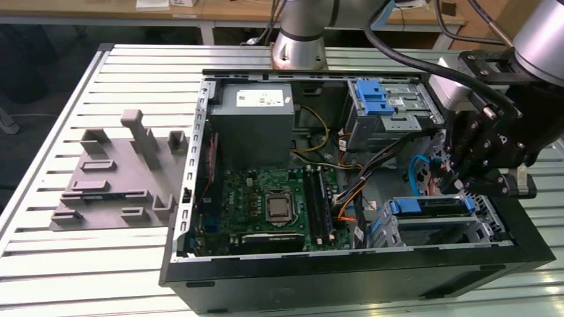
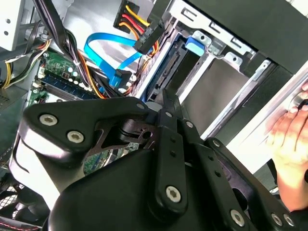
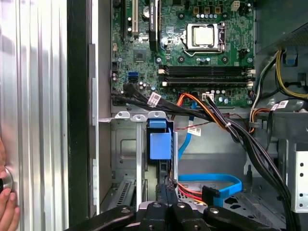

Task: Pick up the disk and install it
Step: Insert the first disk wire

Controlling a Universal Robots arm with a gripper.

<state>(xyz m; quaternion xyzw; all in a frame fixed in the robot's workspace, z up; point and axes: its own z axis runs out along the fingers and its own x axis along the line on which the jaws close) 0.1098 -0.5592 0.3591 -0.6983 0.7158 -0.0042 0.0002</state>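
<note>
Your disk [image 1: 429, 206] sits in the metal cage [image 1: 493, 228] at the near corner of the computer case [image 1: 352, 271], on the exterior view's right. So the placing looks done. The disk seems to be in its slot, but you cannot tell if it is pushed all the way in. The gripper [image 3: 167, 186] is closed up, just beside the disk's blue end. Whether it touches the disk is hidden. A hand [image 2: 288, 139] by the table [image 1: 53, 264] edge is cut off.

Gripper [image 3: 166, 190] near blue tab [image 3: 160, 144]; motherboard [image 3: 183, 48] beyond
</note>
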